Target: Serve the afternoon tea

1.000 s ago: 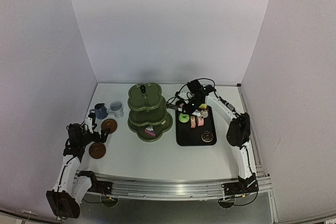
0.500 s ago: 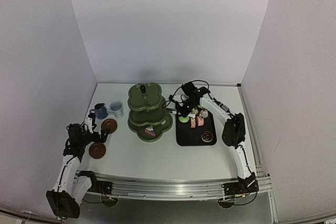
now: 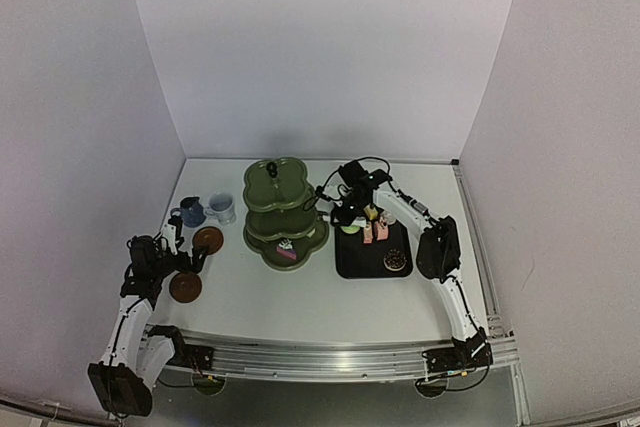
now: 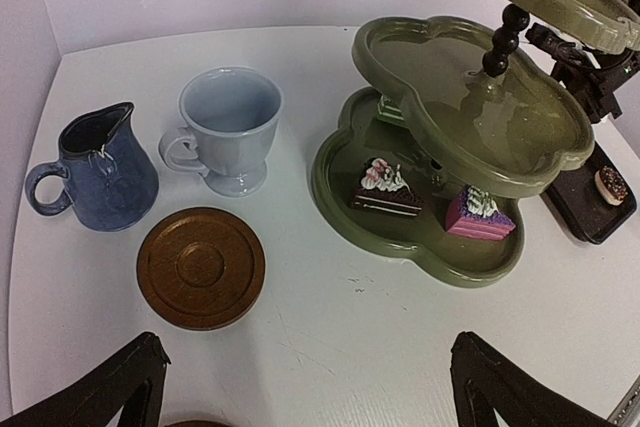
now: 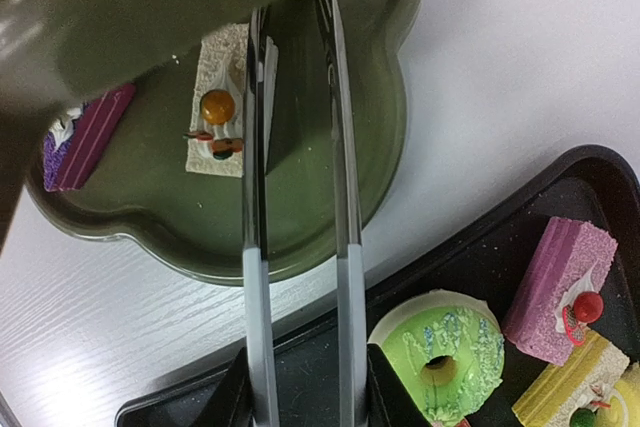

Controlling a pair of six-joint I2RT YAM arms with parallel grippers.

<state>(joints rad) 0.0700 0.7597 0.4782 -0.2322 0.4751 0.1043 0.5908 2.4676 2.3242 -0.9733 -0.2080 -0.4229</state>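
The right fingers (image 5: 238, 395) are closed on the handles of the metal tongs (image 5: 346, 197). The two blades are held close together, stretched past the rim of the black rectangular tray (image 5: 470, 267) into the lowest tier of the olive-green three-tier flower-shaped stand (image 5: 385, 97). The blade tips are hidden under the overhanging middle tier, so it cannot be told whether anything is pinched there. A cream rectangular cake topped with an orange ball (image 5: 218, 97) is laid on that tier just beside one blade, with a magenta cake slice (image 5: 85, 137) further along. On the tray, a green-iced doughnut (image 5: 440, 347), a pink cake with a red cherry (image 5: 560, 282) and a yellow cake (image 5: 572, 395) are crowded near the tongs.

The left fingers (image 4: 110, 387) are spread wide, with nothing between them, low over the white table (image 4: 330, 317). Ahead of them a round brown saucer (image 4: 200, 267) is laid flat. Behind it, a dark-blue jug (image 4: 95, 167) and a white cup (image 4: 230, 127) are stood side by side. A second brown saucer (image 3: 185, 287) is seen beside the left arm.
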